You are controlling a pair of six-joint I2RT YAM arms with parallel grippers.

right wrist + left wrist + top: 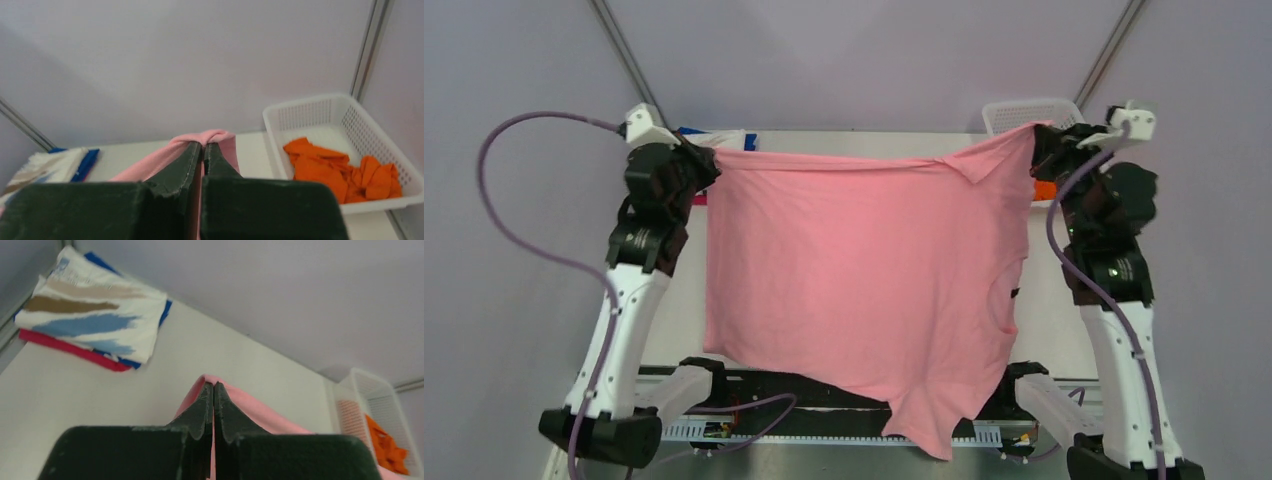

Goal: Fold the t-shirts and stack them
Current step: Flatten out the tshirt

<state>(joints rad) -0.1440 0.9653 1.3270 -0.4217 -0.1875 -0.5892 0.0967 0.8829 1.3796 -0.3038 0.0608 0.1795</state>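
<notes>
The light pink t-shirt [854, 270] hangs spread out in the air between both arms, over the table. My left gripper [705, 157] is shut on its upper left corner; the pink cloth [250, 407] shows around the closed jaws [214, 386]. My right gripper [1039, 135] is shut on its upper right corner, with pink cloth [220, 140] bunched over the jaw tips [204, 145]. A folded stack lies at the far left: white with blue and tan streaks [95, 315] on top, blue and magenta [65, 347] beneath. An orange t-shirt [345, 170] lies crumpled in the basket.
The white plastic lattice basket [350, 112] stands at the table's far right corner, also in the top view [1024, 110]. The white table [125, 400] lies under the hanging shirt. Grey walls and metal frame posts enclose the back.
</notes>
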